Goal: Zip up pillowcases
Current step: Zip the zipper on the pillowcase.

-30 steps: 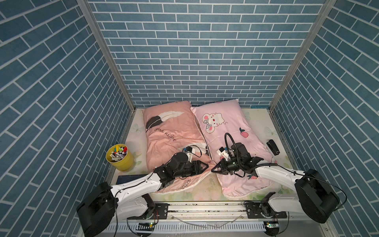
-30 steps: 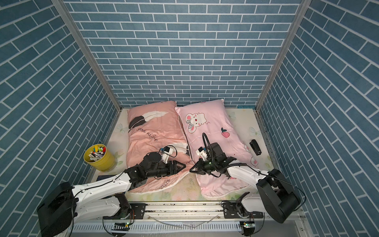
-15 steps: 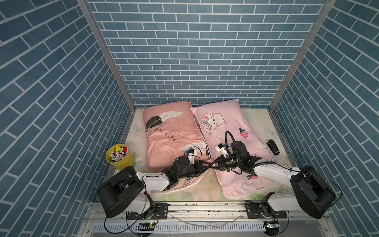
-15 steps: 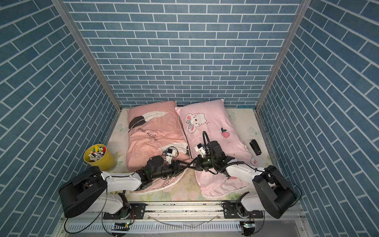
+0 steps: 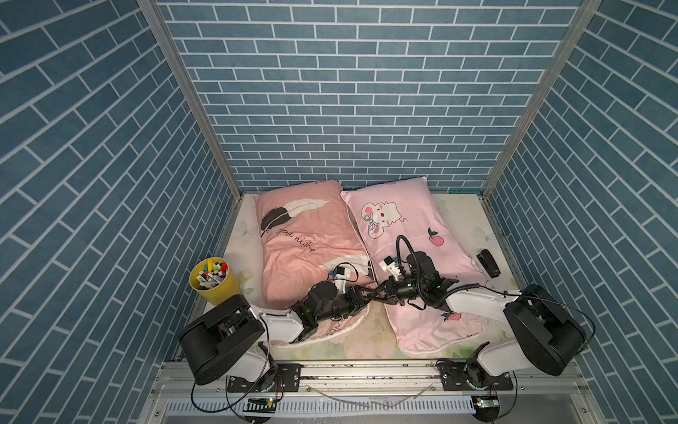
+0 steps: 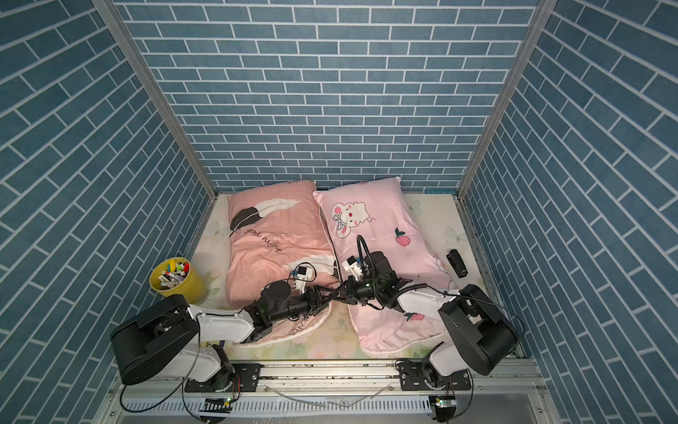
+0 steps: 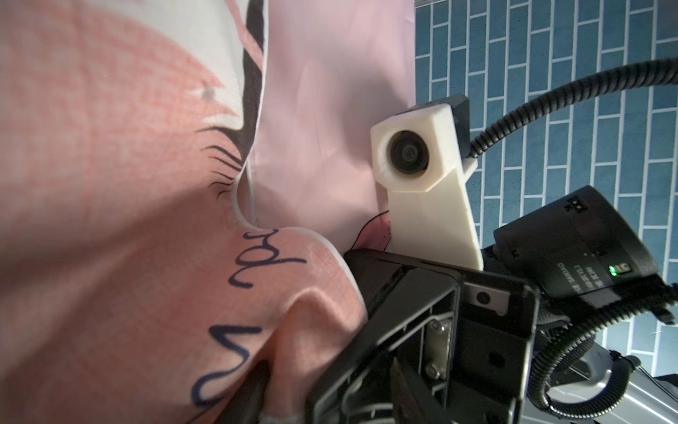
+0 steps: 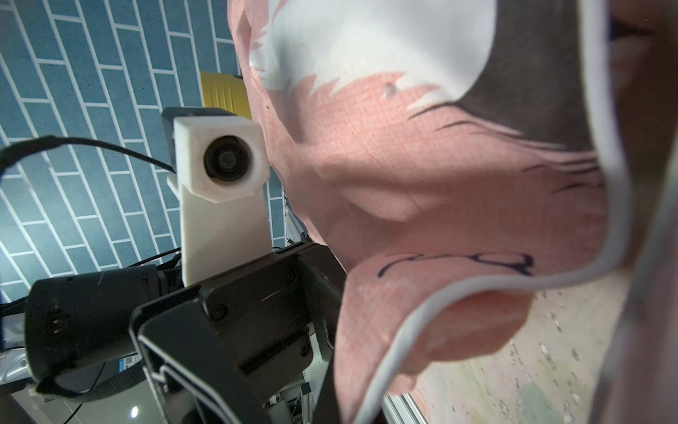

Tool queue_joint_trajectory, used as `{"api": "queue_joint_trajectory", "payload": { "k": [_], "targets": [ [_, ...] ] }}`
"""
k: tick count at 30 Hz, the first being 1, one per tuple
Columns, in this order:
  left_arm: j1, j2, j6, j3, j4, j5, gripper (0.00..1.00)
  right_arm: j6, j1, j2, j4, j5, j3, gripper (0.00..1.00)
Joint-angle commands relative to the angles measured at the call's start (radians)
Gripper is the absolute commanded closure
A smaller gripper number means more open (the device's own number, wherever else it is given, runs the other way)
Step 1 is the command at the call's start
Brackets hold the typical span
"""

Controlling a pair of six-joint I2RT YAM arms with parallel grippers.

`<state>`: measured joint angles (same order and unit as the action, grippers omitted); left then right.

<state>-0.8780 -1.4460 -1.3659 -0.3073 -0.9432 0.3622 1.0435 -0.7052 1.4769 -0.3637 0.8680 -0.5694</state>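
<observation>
On floral sheet, side by side and touching: salmon pillowcase toward left arm, pale pink pillowcase toward right arm.
Low over gap between them, tip to tip at salmon cover's near inner edge: left gripper, right gripper.
Right: clenched tight; held thing not discernible.
Left: half open; in left wrist view, salmon fold draped against dark finger.
In right wrist view: salmon pillowcase, white-piped edge raised off sheet.
Beside salmon cover, well apart from both grippers: yellow cup.

Two pillowcases, one yellow cup, one black stapler, probably.
</observation>
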Motion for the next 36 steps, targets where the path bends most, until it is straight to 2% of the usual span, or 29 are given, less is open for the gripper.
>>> {"api": "queue_joint_trajectory", "payload": {
  "k": [1, 5, 10, 24, 36],
  "targets": [
    [-0.007, -0.018, -0.013, 0.007, -0.1, -0.007, 0.45, 0.035, -0.01, 0.025, -0.036, -0.007, -0.016, 1.0],
    [-0.007, -0.015, -0.024, 0.038, -0.115, -0.021, 0.45, 0.01, -0.008, 0.007, 0.009, -0.019, -0.012, 0.98],
    [-0.007, 0.009, -0.015, 0.045, -0.073, -0.028, 0.47, -0.037, 0.0, -0.018, 0.093, -0.046, -0.009, 1.0],
    [-0.007, 0.031, -0.007, 0.079, -0.032, -0.036, 0.55, -0.115, 0.006, -0.067, 0.227, -0.061, -0.017, 1.0],
    [-0.007, 0.114, 0.031, 0.07, 0.126, -0.008, 0.58, -0.142, 0.014, -0.092, 0.268, -0.082, -0.012, 1.0]
  ]
}}
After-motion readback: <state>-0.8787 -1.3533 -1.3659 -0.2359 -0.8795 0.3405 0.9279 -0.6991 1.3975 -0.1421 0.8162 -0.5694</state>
